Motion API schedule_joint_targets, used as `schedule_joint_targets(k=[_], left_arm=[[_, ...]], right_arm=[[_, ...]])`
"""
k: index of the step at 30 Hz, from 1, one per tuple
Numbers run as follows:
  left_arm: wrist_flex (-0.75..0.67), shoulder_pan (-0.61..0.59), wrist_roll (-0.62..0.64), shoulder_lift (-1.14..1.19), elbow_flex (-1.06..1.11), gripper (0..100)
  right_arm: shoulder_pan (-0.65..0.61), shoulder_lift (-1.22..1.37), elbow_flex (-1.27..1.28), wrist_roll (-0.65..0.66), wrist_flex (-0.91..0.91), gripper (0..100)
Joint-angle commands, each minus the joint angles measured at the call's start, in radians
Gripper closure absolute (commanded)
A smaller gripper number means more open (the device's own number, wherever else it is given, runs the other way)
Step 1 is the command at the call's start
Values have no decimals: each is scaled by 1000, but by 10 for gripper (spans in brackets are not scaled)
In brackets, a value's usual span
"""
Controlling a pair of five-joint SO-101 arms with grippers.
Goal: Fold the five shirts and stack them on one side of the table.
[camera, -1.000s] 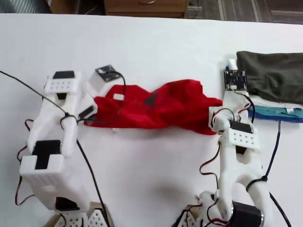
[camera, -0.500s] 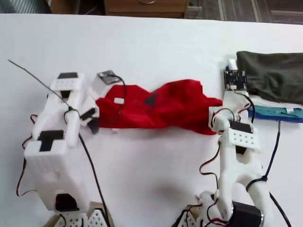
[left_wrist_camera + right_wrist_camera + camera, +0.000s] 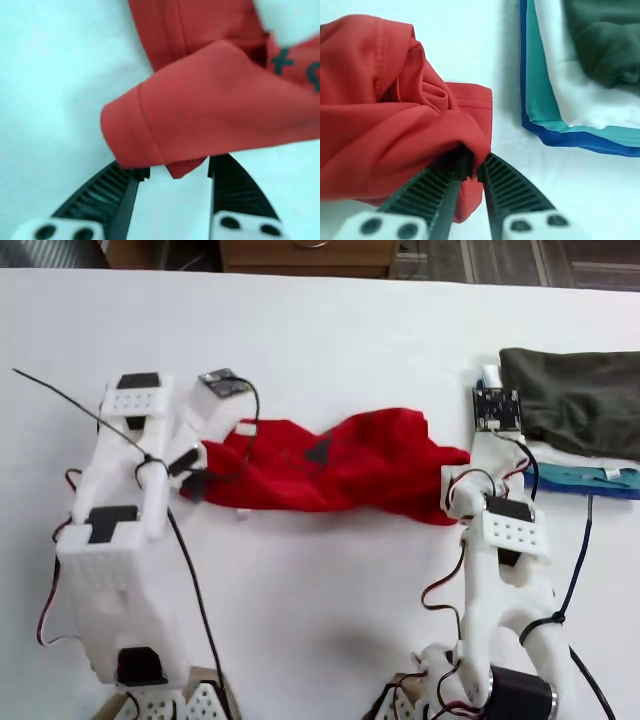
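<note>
High view has the red shirt (image 3: 330,465) lying bunched in a long ridge across the middle of the table (image 3: 330,330), one arm at each end. The right gripper (image 3: 474,159) is pinched on a thick fold at the shirt's right end, close to the stack of folded shirts (image 3: 575,400) at the table's right edge: dark green on top, with white, teal and blue edges beneath.

The left gripper (image 3: 175,170) is spread, its jaws either side of a hem corner at the shirt's left end, with only the tip of that corner between them.

Judging from this, the weak point is the left grasp. If the jaws come together on so little cloth, the hem may slip out once the shirt is pulled taut, and the right end alone would drag it askew. A black cable (image 3: 255,425) looping over the shirt's left end could snag. Any pull toward the right edge risks nudging the stack.
</note>
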Motion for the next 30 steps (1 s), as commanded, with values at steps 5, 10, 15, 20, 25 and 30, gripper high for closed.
schedule_joint_targets(k=[5, 10, 15, 20, 25, 30], left_arm=[[-5, -11, -3, 61, -25, 790], [-11, -9, -3, 66, -30, 798], [-8, -9, 0, 69, -30, 980], [0, -8, 6, 58, -30, 974], [133, 17, 8, -5, -96, 975], [296, 44, 8, -175, -211, 975]], right_arm=[[-4, -1, -9, -8, -15, 978], [-4, -1, -9, -8, -15, 978], [-4, -1, -9, -8, -15, 978], [-4, -1, -9, -8, -15, 978], [-2, -15, -32, -5, -4, 978], [-4, -88, -224, 2, 163, 978]])
